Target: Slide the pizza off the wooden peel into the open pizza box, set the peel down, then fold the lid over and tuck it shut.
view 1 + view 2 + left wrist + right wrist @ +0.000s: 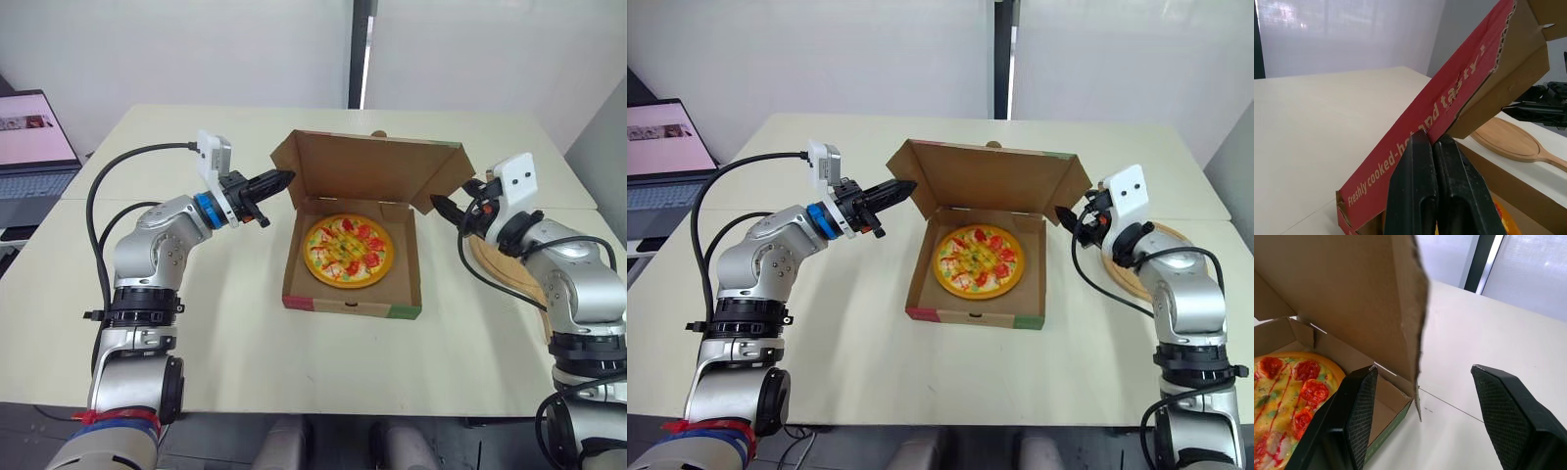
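Mostly, peel (1508, 139) hides behind right arm (1181, 289) — pizza (979, 261) boxed.

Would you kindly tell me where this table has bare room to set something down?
The widest bare patch is the table in front of the pizza box, along the near edge. The far strip behind the lid is free too. Right of the box is crowded: the wooden peel lies there near the right gripper.
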